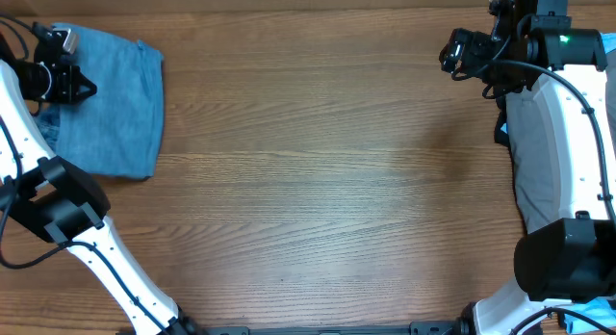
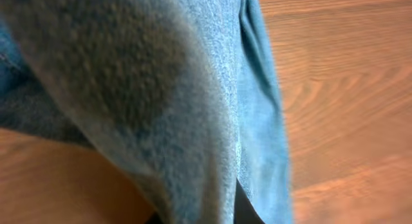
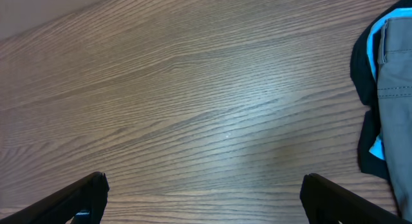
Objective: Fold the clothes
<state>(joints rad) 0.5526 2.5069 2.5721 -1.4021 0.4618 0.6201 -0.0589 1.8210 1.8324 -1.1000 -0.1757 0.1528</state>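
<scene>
The light-blue denim jeans (image 1: pixel 120 104) lie folded at the table's far left back. My left gripper (image 1: pixel 87 87) sits at their left edge. In the left wrist view the denim (image 2: pixel 193 89) covers much of the frame, bunched up against the camera, and hides the fingers; the gripper is shut on that cloth. My right gripper (image 1: pixel 449 58) hovers at the back right, open wide, with only bare wood between its fingertips (image 3: pixel 90 192). Grey trousers (image 3: pixel 396 89) lie beside it, on a black garment (image 3: pixel 360 63) and a pale-blue one (image 3: pixel 376 147).
The grey trousers (image 1: pixel 534 171) lie along the table's right edge, partly under the right arm (image 1: pixel 577 114). The left arm (image 1: pixel 58 205) reaches up along the left edge. Bare wooden tabletop (image 1: pixel 318 181) stretches between the two piles.
</scene>
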